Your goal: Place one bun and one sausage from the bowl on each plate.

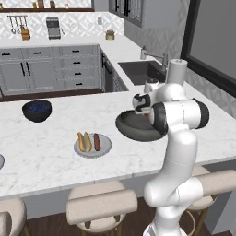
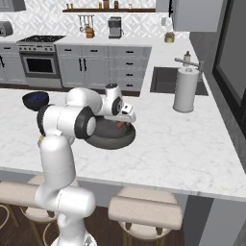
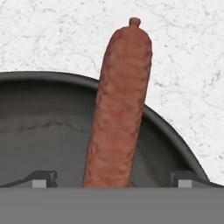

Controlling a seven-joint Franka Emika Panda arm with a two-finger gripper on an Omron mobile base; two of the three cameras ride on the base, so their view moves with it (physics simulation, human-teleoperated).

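In the hand view my gripper (image 3: 114,178) is open, one dark fingertip on each side of a slim red-brown sausage (image 3: 119,105), with a gap between each and the sausage. The sausage lies in the wide dark bowl (image 3: 39,113) and its far end sticks out over the rim. From the left base view the hand reaches down into this bowl (image 1: 131,131); from the right a bit of the sausage (image 2: 119,125) shows under the hand. A light-grey plate (image 1: 105,148) to the left holds a golden-orange bun (image 1: 84,141) and a sausage (image 1: 97,142).
A smaller blue-black bowl (image 1: 37,110) stands at the counter's far left. A paper towel roll (image 2: 185,89) and the sink (image 2: 168,79) are beyond the bowl to the right. A grey sliver (image 1: 1,161) shows at the left edge. Stools (image 1: 101,207) line the counter's near side.
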